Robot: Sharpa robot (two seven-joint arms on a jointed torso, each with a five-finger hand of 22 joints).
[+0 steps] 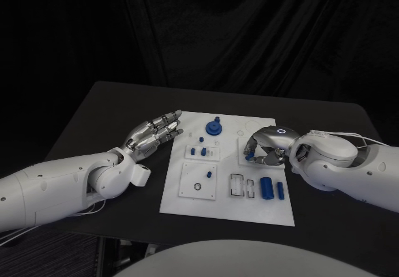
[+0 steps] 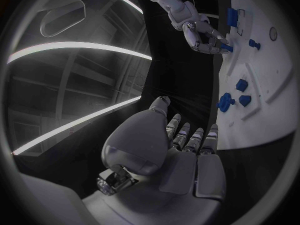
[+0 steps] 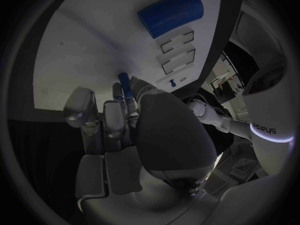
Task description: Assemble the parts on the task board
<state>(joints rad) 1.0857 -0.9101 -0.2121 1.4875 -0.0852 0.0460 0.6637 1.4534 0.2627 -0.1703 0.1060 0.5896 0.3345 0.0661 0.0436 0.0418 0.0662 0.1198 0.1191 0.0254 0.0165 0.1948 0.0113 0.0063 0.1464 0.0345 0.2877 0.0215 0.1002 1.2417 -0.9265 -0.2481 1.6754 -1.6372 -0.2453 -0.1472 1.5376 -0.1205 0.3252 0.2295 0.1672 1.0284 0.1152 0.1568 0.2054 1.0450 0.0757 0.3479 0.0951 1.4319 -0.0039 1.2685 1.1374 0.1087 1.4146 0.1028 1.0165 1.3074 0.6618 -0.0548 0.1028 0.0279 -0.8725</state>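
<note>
Nearest on the black surface (image 1: 108,109), the white task board (image 1: 224,202) carries a small dark ring (image 1: 197,186) on a raised square plate at its near left, and to the right of that a rectangular recess beside a large blue cylinder (image 1: 267,187) and a slimmer blue cylinder (image 1: 281,190), lying side by side. A little farther in, a small blue peg (image 1: 210,173) stands on the same square plate, and two short blue pegs (image 1: 198,151) stand on a smaller plate beyond it. The right hand (image 1: 264,151) hangs over the board's right part, its fingers (image 3: 115,122) curled in around a thin blue pin (image 3: 124,82), whose tip sticks out toward the board in the right wrist view. The left hand (image 1: 154,135) hovers over the surface just off the board's left edge, holding nothing, its fingers (image 2: 190,140) stretched out and slightly apart. Farthest, near the board's back edge, a blue round gear-like part (image 1: 214,127) lies flat.
</note>
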